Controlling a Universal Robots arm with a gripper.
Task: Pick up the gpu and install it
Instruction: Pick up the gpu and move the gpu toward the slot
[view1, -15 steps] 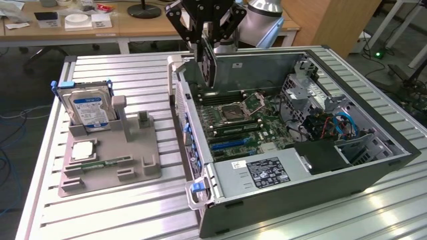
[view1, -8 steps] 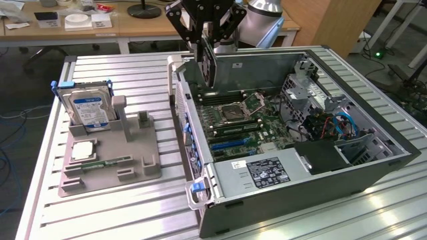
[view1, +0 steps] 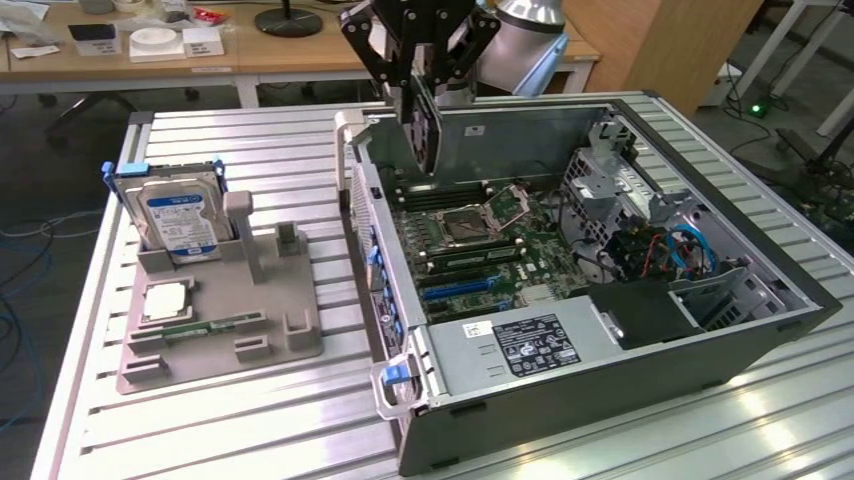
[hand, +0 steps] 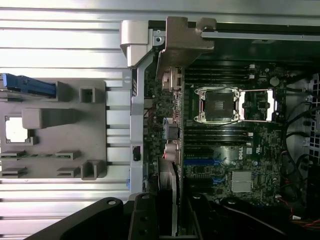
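While pinching gpu (view1: 429, 130) between closed-in fingers, gripper (view1: 430, 80) hangs over rear corner of open pc case (view1: 747, 330), card clear of everything below. Gpu long axis roughly horizontal, running from fingers away from exterior cam, thin edge twd exterior cam; lower edge above mobo (view1: 467, 250), near case rear wall. Blue slots (view1: 461, 290) further along the board, well apart from card. Case lies on side on ribbed alu table (view1: 240, 420). Grey fixture (view1: 214, 340) w/ hard drive (view1: 180, 220) on exterior view's left, bare table strip between it and case. Wooden desks (view1: 267, 55) behind.
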